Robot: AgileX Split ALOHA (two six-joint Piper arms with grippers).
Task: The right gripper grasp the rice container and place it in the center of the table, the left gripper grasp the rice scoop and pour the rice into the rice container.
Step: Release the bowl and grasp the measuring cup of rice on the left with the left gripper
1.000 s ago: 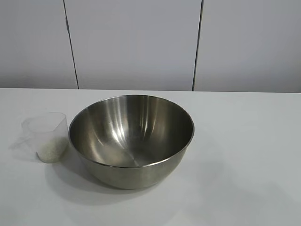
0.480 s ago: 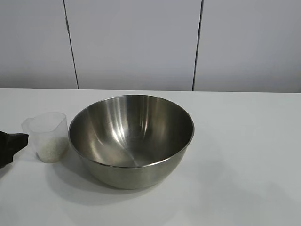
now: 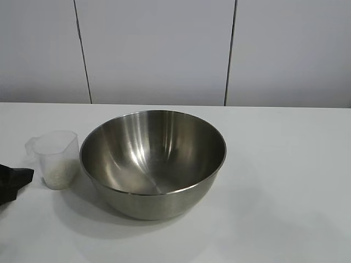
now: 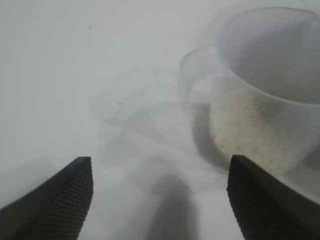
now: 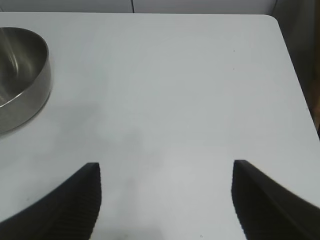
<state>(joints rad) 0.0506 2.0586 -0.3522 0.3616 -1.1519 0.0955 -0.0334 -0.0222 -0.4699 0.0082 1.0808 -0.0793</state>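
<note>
Steel bowl (image 3: 153,163) sits upright about mid-table (image 3: 285,181), empty, dull reflections inside. Scoop (image 3: 54,159) stands upright just to the exterior view's left of the bowl, close to its rim but whether they touch I can't tell; handle sticks out on the side away from the bowl. Rice (image 3: 59,174) fills only the bottom part of the scoop, white grains visible through the clear wall. Left gripper (image 3: 12,183) pokes in at the exterior view's left edge, low over the table, only a dark fingertip showing, near the scoop but apart from it, not touching. Left wrist view: left gripper (image 4: 160,192) jaws spread wide, nothing between them, bare table in the gap; scoop (image 4: 260,95) ahead and off to one side, nearer one finger (image 4: 260,205), rice (image 4: 245,125) visible low inside it, shadow under it on the table. No grip on the scoop yet. Right gripper (image 5: 165,197) is out of the exterior view; in the right wrist view its jaws stand wide apart, empty, over bare table, with the bowl (image 5: 20,75) well off at the picture's edge and the table's far corner visible. Grey wall panels (image 3: 159,49) behind the table.
</note>
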